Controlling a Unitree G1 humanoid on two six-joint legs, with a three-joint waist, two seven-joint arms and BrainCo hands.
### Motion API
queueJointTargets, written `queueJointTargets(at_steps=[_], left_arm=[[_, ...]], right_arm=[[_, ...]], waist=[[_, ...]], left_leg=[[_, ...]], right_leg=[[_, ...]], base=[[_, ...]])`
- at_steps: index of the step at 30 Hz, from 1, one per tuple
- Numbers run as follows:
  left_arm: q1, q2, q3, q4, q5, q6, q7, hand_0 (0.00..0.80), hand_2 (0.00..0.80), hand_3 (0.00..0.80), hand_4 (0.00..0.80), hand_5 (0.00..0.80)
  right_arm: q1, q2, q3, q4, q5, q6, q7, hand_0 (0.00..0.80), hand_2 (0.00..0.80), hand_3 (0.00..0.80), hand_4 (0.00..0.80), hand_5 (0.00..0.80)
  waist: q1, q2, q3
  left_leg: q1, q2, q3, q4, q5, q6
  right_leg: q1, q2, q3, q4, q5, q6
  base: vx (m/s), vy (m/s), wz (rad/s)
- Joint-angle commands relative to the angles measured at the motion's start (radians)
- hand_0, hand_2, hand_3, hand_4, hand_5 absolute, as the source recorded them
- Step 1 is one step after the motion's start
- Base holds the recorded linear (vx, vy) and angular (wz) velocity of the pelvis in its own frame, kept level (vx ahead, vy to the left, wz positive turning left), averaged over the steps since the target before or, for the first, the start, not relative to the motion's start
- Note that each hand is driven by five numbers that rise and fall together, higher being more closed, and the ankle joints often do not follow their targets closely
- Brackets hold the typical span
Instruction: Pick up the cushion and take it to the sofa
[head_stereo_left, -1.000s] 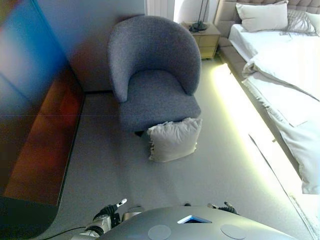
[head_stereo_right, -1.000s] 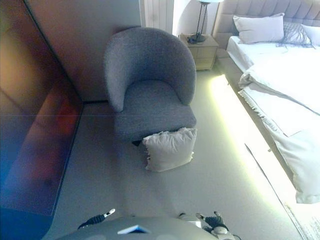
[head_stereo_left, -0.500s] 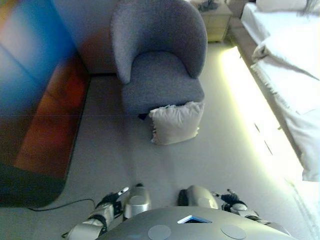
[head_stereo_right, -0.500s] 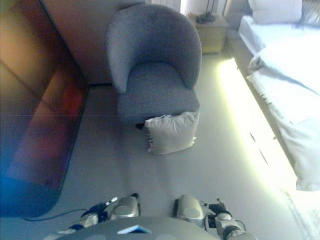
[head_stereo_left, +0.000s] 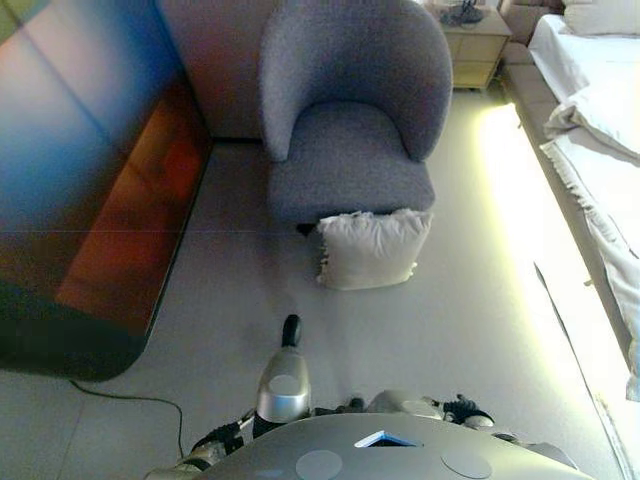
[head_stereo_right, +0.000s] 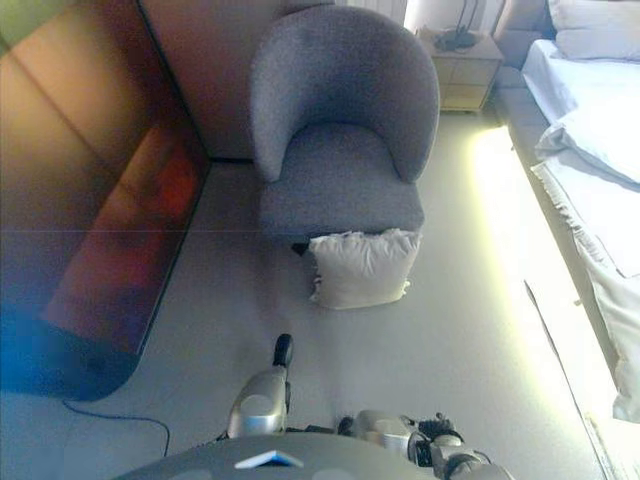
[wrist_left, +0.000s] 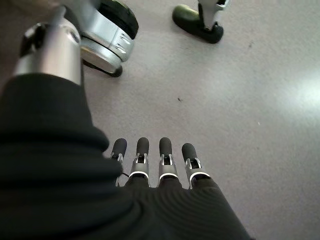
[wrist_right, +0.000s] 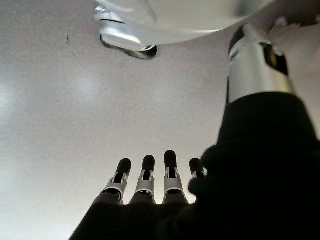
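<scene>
Left hand: I am hanging it low at my side, fingers straight in a row, pointing down over the floor and holding nothing.
Right hand: I am keeping it down by my other side, fingers straight and side by side, touching nothing.
Arms: I am letting both hang low, only just showing at the bottom edge of the head views.

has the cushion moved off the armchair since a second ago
No. The cushion leans on the front of the grey armchair just as before; both shifted together in the view, so the camera moved, not the cushion.
</scene>
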Motion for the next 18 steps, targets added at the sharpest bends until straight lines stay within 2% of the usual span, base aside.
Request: queueJointTargets(at_steps=[1,2,3,5,7,9,10,11,13,14,15,17,18], left_arm=[[0.016,-0.013,0.034,0.000,0.008,-0.008,-0.007,0.000,0.000,0.000,0.000,0.000],[0.018,0.003,0.043,0.000,0.038,-0.010,-0.015,0.000,0.000,0.000,0.000,0.000],[0.021,0.014,0.042,-0.005,0.055,-0.020,-0.027,0.000,0.000,0.000,0.000,0.000],[0.014,0.030,0.029,-0.022,0.045,-0.044,-0.040,0.000,0.000,0.000,0.000,0.000],[-0.001,0.044,0.013,-0.037,0.046,-0.050,-0.031,0.000,0.000,0.000,0.000,0.000],[-0.018,0.055,0.003,-0.041,0.044,-0.052,-0.025,0.000,0.000,0.000,0.000,0.000],[-0.018,0.054,0.003,-0.041,0.044,-0.052,-0.025,0.000,0.000,0.000,0.000,0.000],[-0.063,0.071,-0.004,-0.042,0.030,-0.037,-0.028,0.000,0.000,0.000,0.000,0.000],[-0.089,0.075,-0.009,-0.045,0.010,-0.017,-0.017,0.000,0.000,0.000,0.000,0.000],[-0.089,0.074,-0.009,-0.045,0.010,-0.016,-0.017,0.000,0.000,0.000,0.000,0.000],[-0.101,0.073,-0.015,-0.041,0.012,-0.001,-0.008,0.000,0.000,0.000,0.000,0.000],[-0.101,0.073,-0.015,-0.041,0.012,0.000,-0.008,0.000,0.000,0.000,0.000,0.000],[-0.104,0.065,-0.013,-0.016,0.039,0.012,0.012,0.000,0.000,0.000,0.000,0.000]], right_arm=[[0.034,0.013,-0.014,-0.010,-0.017,-0.027,-0.043,0.000,0.000,0.000,0.000,0.000],[0.045,0.020,-0.037,-0.015,-0.030,-0.036,-0.038,0.000,0.000,0.000,0.000,0.000],[0.051,0.027,-0.046,-0.018,-0.057,-0.045,-0.027,0.000,0.000,0.000,0.000,0.000],[0.060,0.037,-0.039,-0.026,-0.109,-0.082,-0.004,0.000,0.000,0.000,0.000,0.000],[0.054,0.044,-0.029,-0.046,-0.098,-0.106,-0.002,0.000,0.000,0.000,0.000,0.000],[0.040,0.044,-0.023,-0.058,-0.077,-0.115,-0.007,0.000,0.000,0.000,0.000,0.000],[0.040,0.043,-0.023,-0.058,-0.077,-0.115,-0.007,0.000,0.000,0.000,0.000,0.000],[0.021,0.036,-0.021,-0.065,-0.062,-0.116,0.000,0.000,0.000,0.000,0.000,0.000],[0.008,0.031,-0.028,-0.061,-0.026,-0.113,0.002,0.000,0.000,0.000,0.000,0.000],[0.007,0.031,-0.028,-0.061,-0.026,-0.113,0.002,0.000,0.000,0.000,0.000,0.000],[0.000,0.029,-0.038,-0.059,0.030,-0.120,-0.002,0.000,0.000,0.000,0.000,0.000],[-0.001,0.029,-0.038,-0.058,0.030,-0.121,-0.002,0.000,0.000,0.000,0.000,0.000],[-0.014,0.020,-0.061,-0.071,0.076,-0.134,-0.004,0.000,0.000,0.000,0.000,0.000]], waist=[[-0.019,-0.030,-0.051],[-0.014,-0.055,-0.071],[-0.011,-0.077,-0.090],[0.000,-0.100,-0.125],[0.005,-0.110,-0.144],[-0.007,-0.106,-0.152],[-0.006,-0.103,-0.155],[-0.025,-0.099,-0.158],[-0.034,-0.086,-0.153],[-0.035,-0.086,-0.151],[-0.044,-0.072,-0.144],[-0.046,-0.073,-0.141],[-0.062,-0.056,-0.122]], left_leg=[[-0.093,-0.035,0.023,0.081,0.079,0.060],[-0.115,-0.059,0.017,0.163,0.071,0.075],[-0.122,-0.080,0.030,0.194,0.048,0.101],[-0.113,-0.109,0.045,0.195,0.010,0.146],[-0.092,-0.139,0.041,0.178,-0.008,0.176],[-0.059,-0.150,0.037,0.152,-0.021,0.195],[-0.062,-0.146,0.037,0.152,-0.020,0.194],[-0.023,-0.174,0.038,0.132,-0.040,0.208],[0.006,-0.182,0.058,0.126,-0.057,0.210],[0.008,-0.184,0.057,0.127,-0.058,0.210],[0.041,-0.182,0.060,0.120,-0.066,0.202],[0.045,-0.183,0.058,0.120,-0.066,0.202],[0.106,-0.182,0.058,0.109,-0.082,0.183]], right_leg=[[0.127,-0.069,-0.058,0.057,-0.078,0.082],[0.153,-0.094,-0.067,0.073,-0.041,0.112],[0.151,-0.115,-0.076,0.103,0.011,0.140],[0.130,-0.134,-0.084,0.179,0.106,0.182],[0.070,-0.149,-0.077,0.246,0.210,0.214],[0.003,-0.143,-0.061,0.269,0.226,0.214],[0.000,-0.138,-0.060,0.267,0.230,0.213],[-0.066,-0.128,-0.085,0.205,0.221,0.205],[-0.115,-0.143,-0.141,0.153,0.210,0.195],[-0.113,-0.144,-0.143,0.154,0.208,0.195],[-0.159,-0.143,-0.182,0.102,0.188,0.179],[-0.155,-0.144,-0.185,0.103,0.186,0.179],[-0.212,-0.171,-0.243,0.009,0.206,0.153]], base=[[0.716,0.258,-0.39],[0.737,0.234,-0.30],[0.631,0.180,-0.38],[0.564,0.177,-0.68],[0.467,0.136,-0.46],[0.286,0.077,-0.18],[0.368,0.066,-0.09],[0.368,0.054,-0.14],[0.343,0.034,-0.20],[0.265,-0.005,-0.21],[0.151,-0.012,-0.12],[0.229,-0.031,0.07],[0.309,-0.048,0.16]])
